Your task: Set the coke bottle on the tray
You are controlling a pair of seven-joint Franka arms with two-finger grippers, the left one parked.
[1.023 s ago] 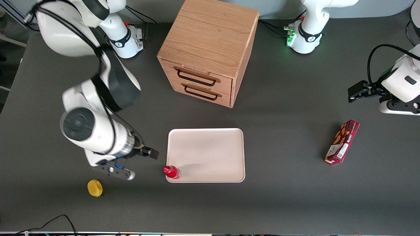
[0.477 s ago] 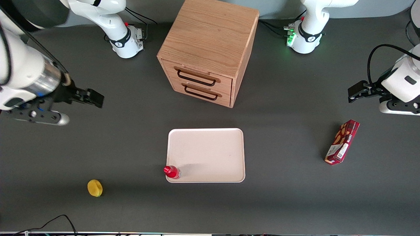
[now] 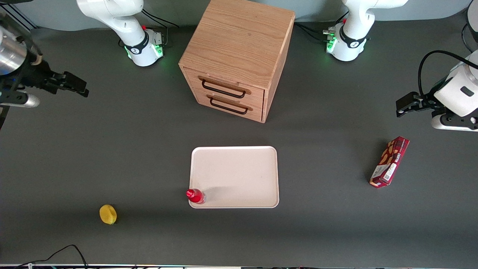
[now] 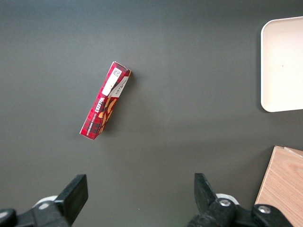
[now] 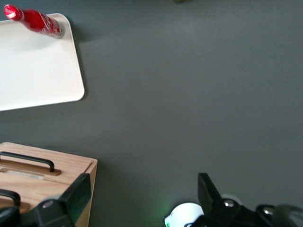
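Standing upright on the tray (image 3: pixel 239 172), tucked into the corner nearest the front camera at the working arm's end: coke bottle (image 3: pixel 195 195), red cap up, silvery base on the tray surface (white lettering there, too small to read). Gripper (image 3: pixel 76 86) well away from it, up high toward the working arm's end of the table, fingers (image 5: pixel 78 193) spread wide, holding nothing. Wooden drawer cabinet (image 3: pixel 239 56) farther from the front camera than the tray, two dark handles facing it. Dark red snack box (image 3: pixel 389 161) lying flat toward the parked arm's end, white label sticker on one end, brand print unreadable. Small yellow thing (image 3: pixel 108 214) near the front edge, well apart from the bottle.
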